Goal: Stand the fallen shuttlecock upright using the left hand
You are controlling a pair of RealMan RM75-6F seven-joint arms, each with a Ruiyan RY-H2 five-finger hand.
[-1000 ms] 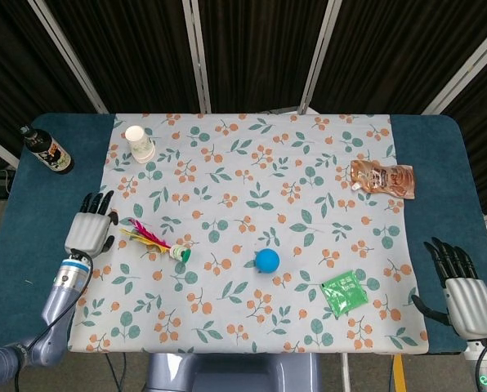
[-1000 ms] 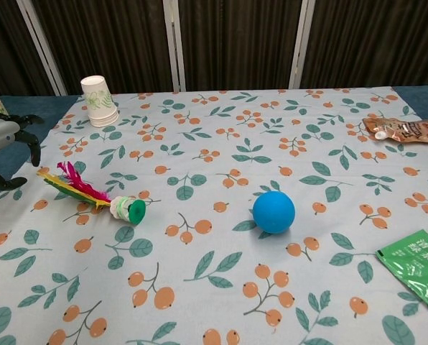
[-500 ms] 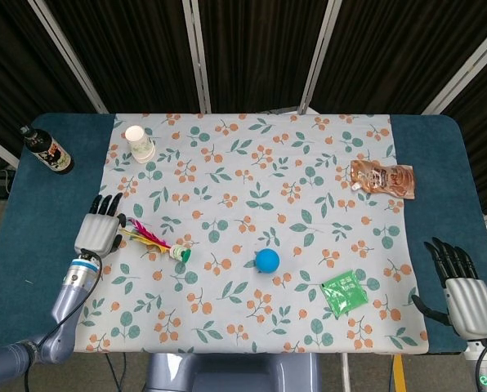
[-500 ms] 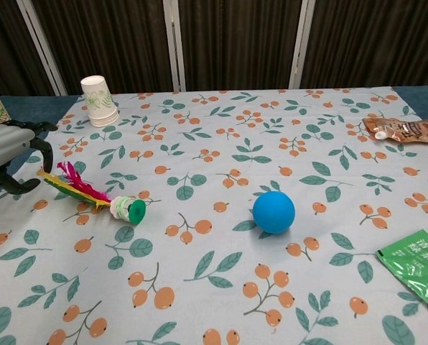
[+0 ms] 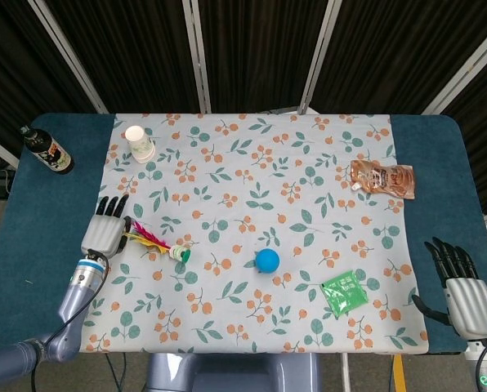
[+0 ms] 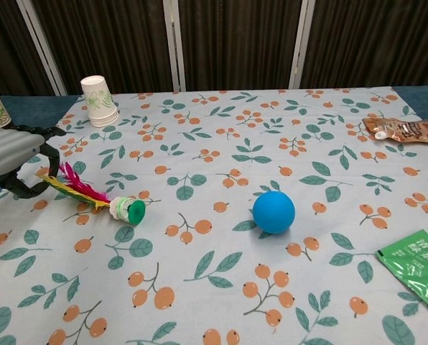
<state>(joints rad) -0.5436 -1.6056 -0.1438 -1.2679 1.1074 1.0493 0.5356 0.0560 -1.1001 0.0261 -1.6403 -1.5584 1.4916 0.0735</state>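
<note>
The left hand (image 5: 105, 231) has slid in from the desk's blue edge toward the shuttlecock (image 5: 157, 243) and now sits just beside its feather tips, while the shuttlecock itself has not shifted. It lies on its side on the floral cloth (image 5: 252, 188), green base (image 6: 134, 210) pointing toward the blue ball (image 6: 273, 211) and feathers (image 6: 74, 185) fanned back toward the hand. That hand is empty, fingers apart and curved (thumb hooked low in the chest view), which looks like a pre-shape for closing round the feathers or the stem. Coming from the feather end probably makes sense: lifting there would let the heavier base swing down. The right hand (image 5: 464, 287), well apart from the shuttlecock past the green packet (image 5: 344, 292), rests unclenched and idle.
</note>
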